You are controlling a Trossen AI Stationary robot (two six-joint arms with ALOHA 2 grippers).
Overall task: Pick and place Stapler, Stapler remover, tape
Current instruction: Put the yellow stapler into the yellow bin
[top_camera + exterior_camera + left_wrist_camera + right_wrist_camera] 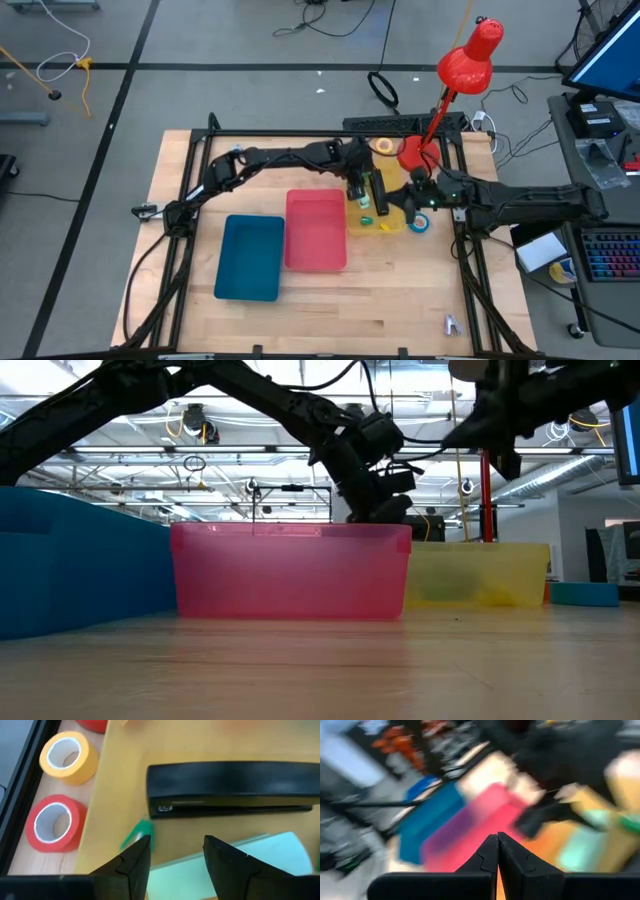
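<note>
A black stapler (230,787) lies flat on the floor of the yellow tray (117,785). A small green piece (137,832) that looks like the stapler remover lies beside its end. My left gripper (172,852) hovers open just above the tray, near the stapler, with nothing between its fingers. A yellow tape roll (65,757) and a red one (52,822) rest flat on the wood beside the tray, and a blue roll (420,223) lies at the tray's right. My right gripper (497,850) is shut and empty, raised to the right of the yellow tray (385,212).
A pink tray (316,232) and a blue tray (250,258) stand left of the yellow one. A red lamp (465,65) rises from its base (413,153) behind the yellow tray. A pale green stapler (250,857) lies in the yellow tray under my left gripper.
</note>
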